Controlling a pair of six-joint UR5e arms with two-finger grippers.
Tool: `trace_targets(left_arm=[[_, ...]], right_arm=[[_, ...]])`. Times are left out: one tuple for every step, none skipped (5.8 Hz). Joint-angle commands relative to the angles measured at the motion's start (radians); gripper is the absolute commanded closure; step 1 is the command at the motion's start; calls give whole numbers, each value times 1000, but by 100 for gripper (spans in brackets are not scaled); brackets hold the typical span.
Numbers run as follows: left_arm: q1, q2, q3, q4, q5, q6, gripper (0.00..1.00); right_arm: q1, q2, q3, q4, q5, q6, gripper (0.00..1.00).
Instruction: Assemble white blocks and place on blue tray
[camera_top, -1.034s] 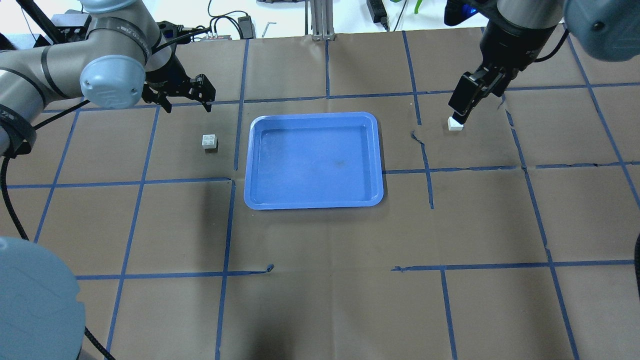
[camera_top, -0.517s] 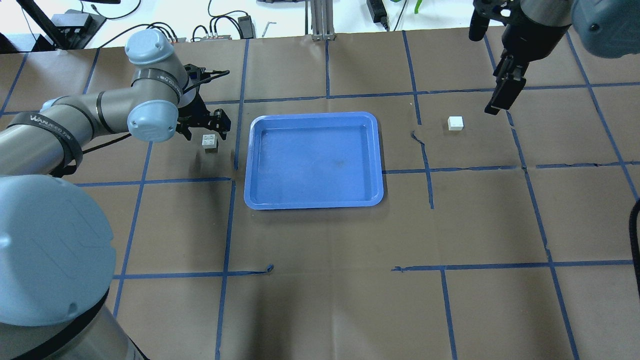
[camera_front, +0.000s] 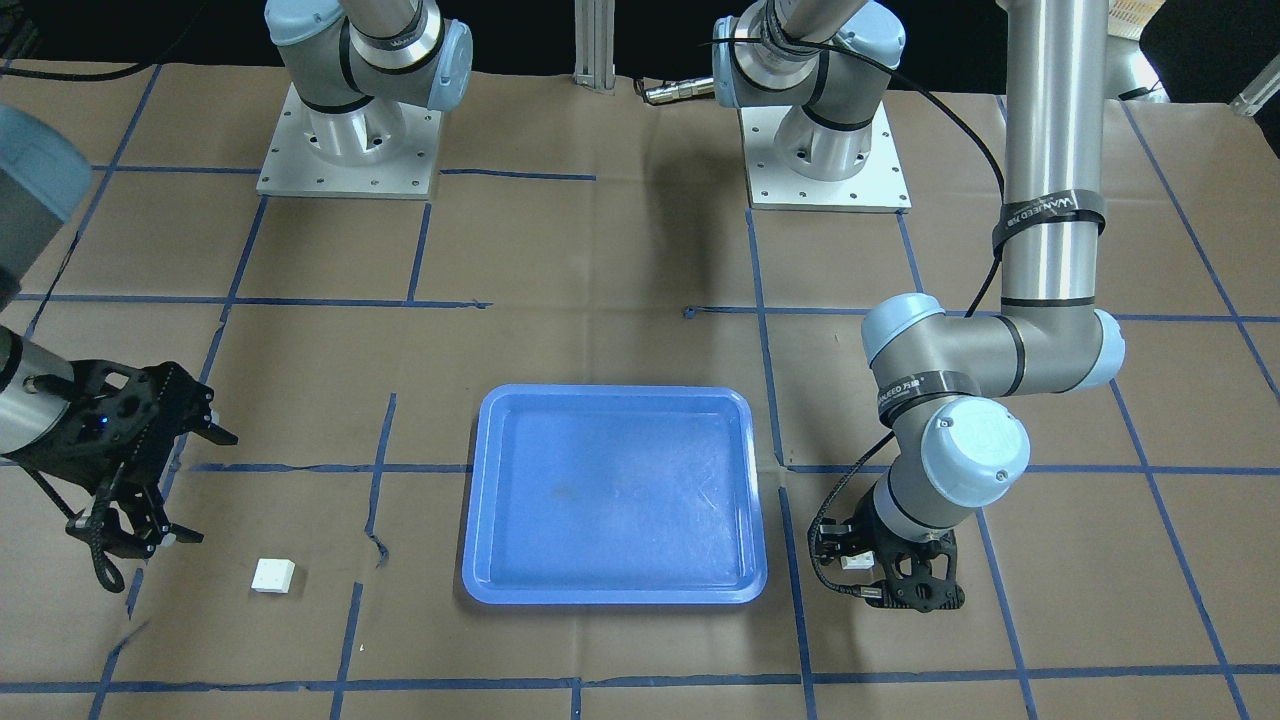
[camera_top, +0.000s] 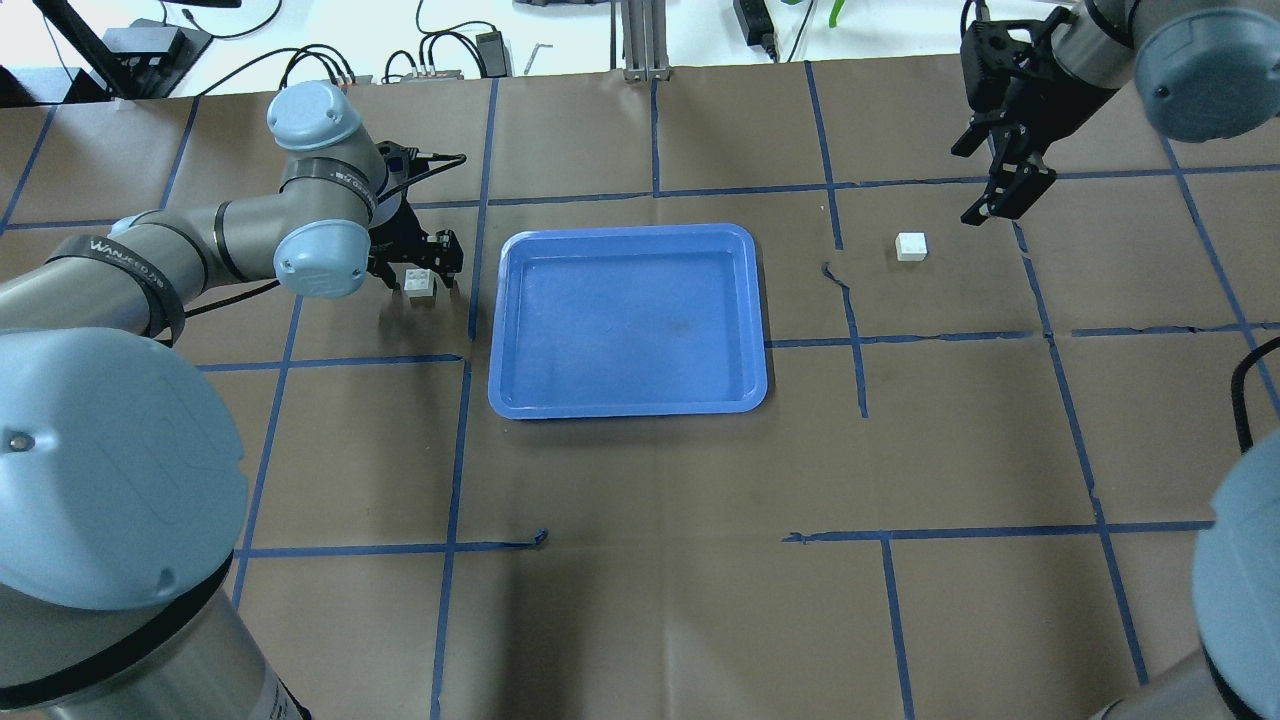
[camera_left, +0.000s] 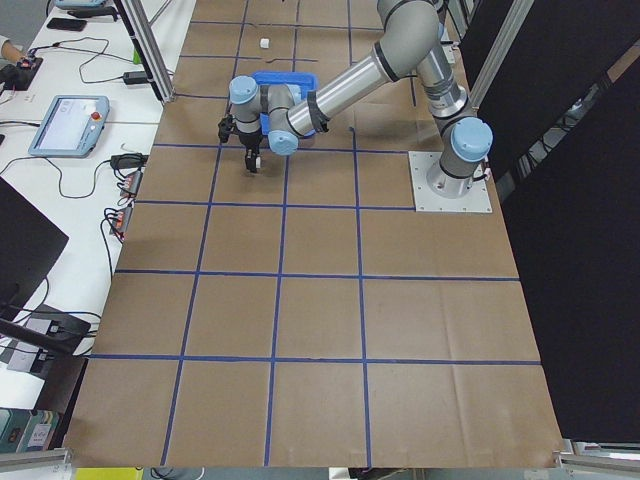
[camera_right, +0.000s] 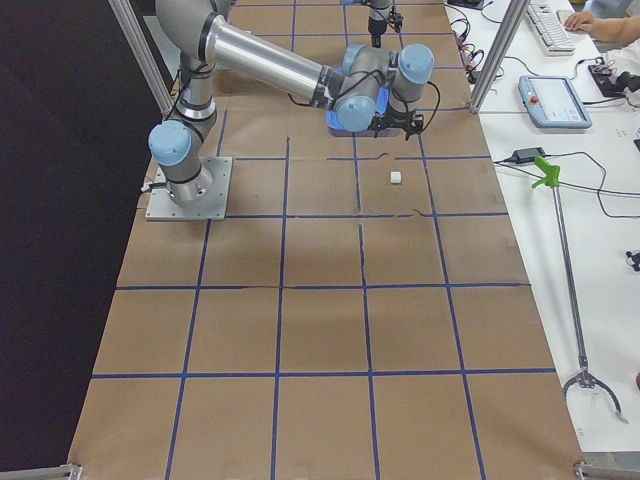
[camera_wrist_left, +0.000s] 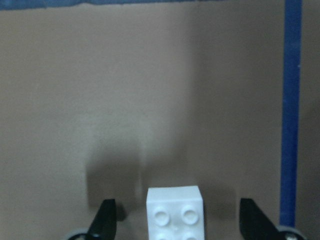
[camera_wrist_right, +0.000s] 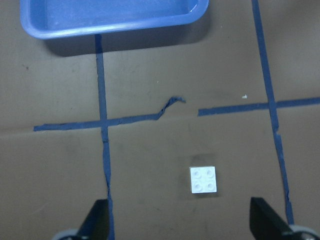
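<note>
Your left claw (camera_top: 423, 270) has dropped, spread wide, astride one small white square plastic brick (camera_top: 421, 284) without touching it, beside the shallow rectangular blue plastic tray (camera_top: 628, 408). Your right claw (camera_wrist_right: 180, 225), also spread, has come nearer to the other brick (camera_top: 911, 246) on the counter (camera_top: 650, 560).

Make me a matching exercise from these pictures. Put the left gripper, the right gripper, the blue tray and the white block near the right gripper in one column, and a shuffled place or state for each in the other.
Column one:
1. left gripper
2. right gripper
3. blue tray
4. white block near the right gripper

Column two:
A. lies between the two blocks
B. open, holding nothing
C. studs up, alone on the paper
D. open, straddling the other white block

Pairs: 1-D, 2-B, 3-A, 4-C.
</note>
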Motion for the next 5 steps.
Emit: trace_targets(left_arm=[[0,1,6,0,-5,2,69],[2,1,9,0,-8,5,81],[-3,34,3,-3,-2,5,81],[-53,104,-15,-28,-7,7,81],[-153,164,-8,-116,1,-4,81]], right_arm=[[-68,152,0,-33,190,-151,0],[-71,204,0,-62,212,-233,0],[-71,223,0,-62,215,-237,0],[-71,250,8,-68,214,-240,0],[-71,257,40,-76,212,-242,0]])
